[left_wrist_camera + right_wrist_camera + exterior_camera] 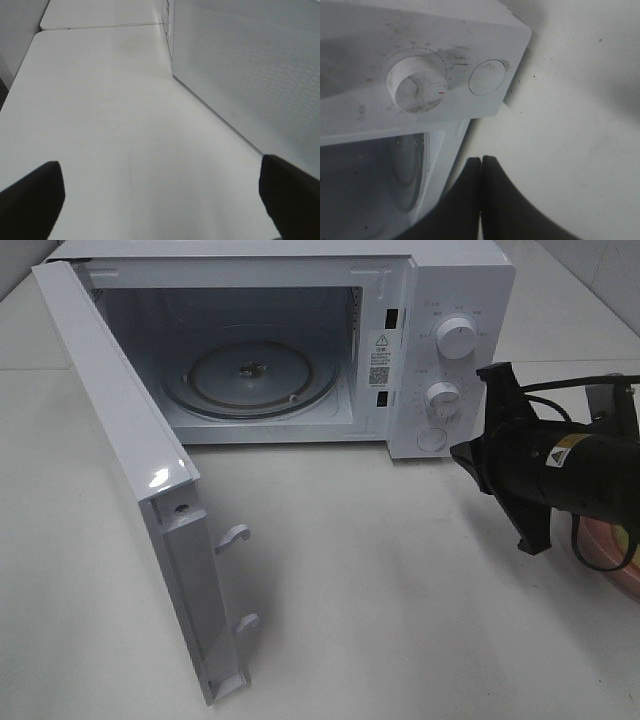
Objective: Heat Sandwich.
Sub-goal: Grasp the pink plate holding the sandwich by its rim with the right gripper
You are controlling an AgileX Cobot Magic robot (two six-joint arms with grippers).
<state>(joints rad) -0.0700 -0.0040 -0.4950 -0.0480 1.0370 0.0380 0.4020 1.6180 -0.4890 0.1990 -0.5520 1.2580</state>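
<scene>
Exterior high shows the right gripper (458, 452) held level above the table (380, 590). Its arm reaches in from the right, and the tip points left, just off the microwave's (440, 300) round door button (432, 439). Its jaws are pressed together with nothing between them. The left gripper (160, 167) hovers low beside the open door (130, 470), fingers spread wide. The sandwich is hidden; only a pink plate rim (612, 565) peeks out beneath the right arm.

Microwave (455, 280) on white table (400, 590)
</scene>
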